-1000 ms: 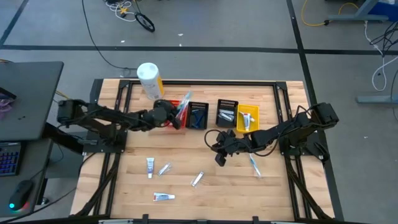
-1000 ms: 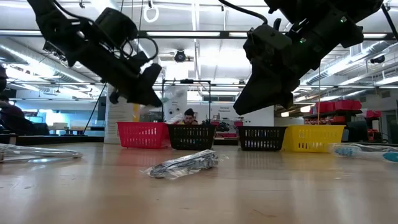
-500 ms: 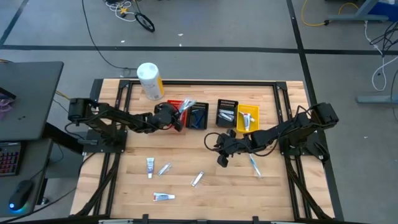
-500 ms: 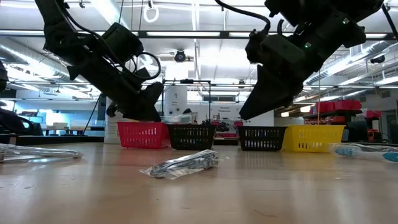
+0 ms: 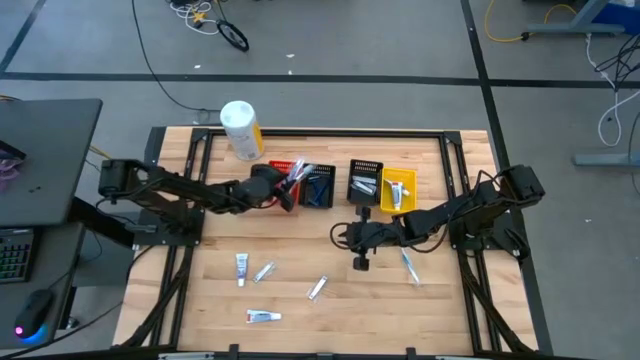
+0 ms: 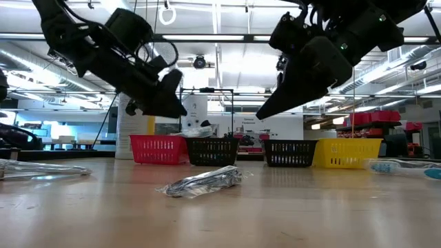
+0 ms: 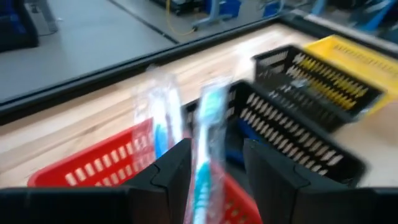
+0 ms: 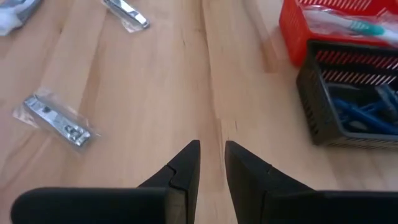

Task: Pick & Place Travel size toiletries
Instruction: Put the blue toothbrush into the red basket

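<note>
Left hand [image 5: 292, 190] over the red bin [image 5: 282, 168], fingers spread, wrapped toothbrush [image 7: 204, 146] leaning well over between them, long axis far from vertical, tip down in the slotted plastic. Loose packets [image 5: 265, 270] scattered on the wooden bench [image 5: 430, 300] nearer the front. Right hand [image 5: 359, 262] low over bare wood, fingers nearly together, pinching nothing; another wrapped toothbrush [image 5: 410, 266] just beside it, lying front to back.

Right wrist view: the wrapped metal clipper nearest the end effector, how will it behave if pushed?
The wrapped clipper lies flat, so it would probably slide, not roll. Its loose, glossy wrapper looks slippery and may crumple. The metal inside seems stiff.
</note>
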{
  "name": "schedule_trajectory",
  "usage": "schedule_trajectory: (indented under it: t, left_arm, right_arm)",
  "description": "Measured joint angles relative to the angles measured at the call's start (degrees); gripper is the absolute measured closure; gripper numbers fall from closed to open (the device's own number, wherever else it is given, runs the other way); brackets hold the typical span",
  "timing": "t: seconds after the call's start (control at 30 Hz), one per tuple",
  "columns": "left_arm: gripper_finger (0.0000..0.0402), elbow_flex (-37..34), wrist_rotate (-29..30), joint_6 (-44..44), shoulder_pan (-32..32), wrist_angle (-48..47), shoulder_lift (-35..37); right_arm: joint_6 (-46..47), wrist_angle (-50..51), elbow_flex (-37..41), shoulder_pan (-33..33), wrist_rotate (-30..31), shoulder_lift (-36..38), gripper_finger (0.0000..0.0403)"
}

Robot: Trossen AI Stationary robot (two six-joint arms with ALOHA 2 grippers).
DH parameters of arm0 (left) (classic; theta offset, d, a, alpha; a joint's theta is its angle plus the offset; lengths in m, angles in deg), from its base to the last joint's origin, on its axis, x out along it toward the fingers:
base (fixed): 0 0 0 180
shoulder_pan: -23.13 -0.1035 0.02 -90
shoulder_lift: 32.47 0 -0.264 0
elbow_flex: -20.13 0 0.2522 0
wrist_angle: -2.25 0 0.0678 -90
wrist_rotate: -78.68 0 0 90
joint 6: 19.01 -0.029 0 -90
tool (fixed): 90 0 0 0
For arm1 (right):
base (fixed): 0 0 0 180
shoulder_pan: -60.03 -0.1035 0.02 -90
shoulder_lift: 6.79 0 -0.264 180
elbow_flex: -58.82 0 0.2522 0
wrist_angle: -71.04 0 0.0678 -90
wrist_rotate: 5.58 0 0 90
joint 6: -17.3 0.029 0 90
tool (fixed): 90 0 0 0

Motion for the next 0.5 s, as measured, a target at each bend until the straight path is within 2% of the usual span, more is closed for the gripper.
schedule_trajectory:
  t: [0.23, 0.5]
  left_arm:
    - [0.0246, 0.0, -3.6, -2.3, 1.5, 0.1, 6.3]
    - [0.0246, 0.0, -6.0, -3.1, 1.8, 0.1, 7.2]
  right_arm:
    - [-4.1, 0.1, 0.0, 1.0, 0.0, 0.0, 0.0322]
    - [-4.3, 0.2, 0.0, 3.1, -0.5, 0.0, 0.0322]
